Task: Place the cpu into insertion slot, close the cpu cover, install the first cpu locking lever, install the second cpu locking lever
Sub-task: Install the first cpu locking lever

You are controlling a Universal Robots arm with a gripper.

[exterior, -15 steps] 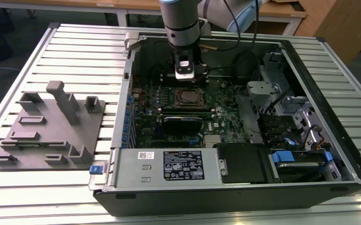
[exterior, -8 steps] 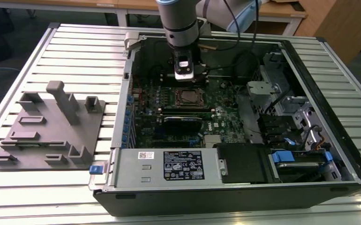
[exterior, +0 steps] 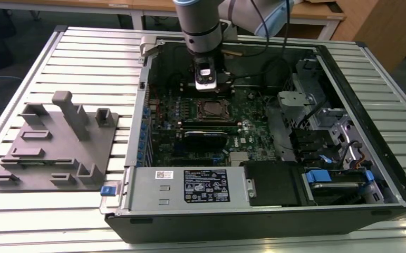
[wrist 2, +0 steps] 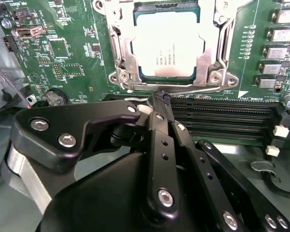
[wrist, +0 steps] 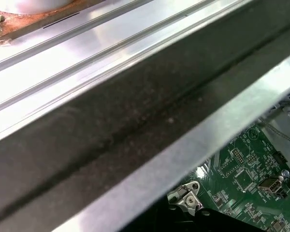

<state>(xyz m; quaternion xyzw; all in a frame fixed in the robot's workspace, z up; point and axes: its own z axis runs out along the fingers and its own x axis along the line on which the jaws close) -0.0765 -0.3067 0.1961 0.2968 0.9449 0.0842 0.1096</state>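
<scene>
The cpu (wrist 2: 166,43) lies flat in the insertion slot (exterior: 213,109) on the green board, its pale metal top showing through the window of the cpu cover (wrist 2: 123,53). The cover is down over it. A thin silver locking lever (wrist 2: 203,88) runs along the socket's edge nearest the gripper. My gripper (wrist 2: 162,98) is shut, and its black fingertips meet at that lever's end. Whether the wire is pinched between them I cannot tell. In the exterior view the gripper (exterior: 209,87) hangs inside the open computer case, just beyond the socket.
Long black card slots (wrist 2: 222,118) lie between the gripper and the socket. The case wall (wrist: 135,125) stands close to the wrist. A grey box with a label (exterior: 189,184) and drive bays (exterior: 329,132) fill the case's near side. A grey fixture block (exterior: 55,142) stands at the exterior view's left.
</scene>
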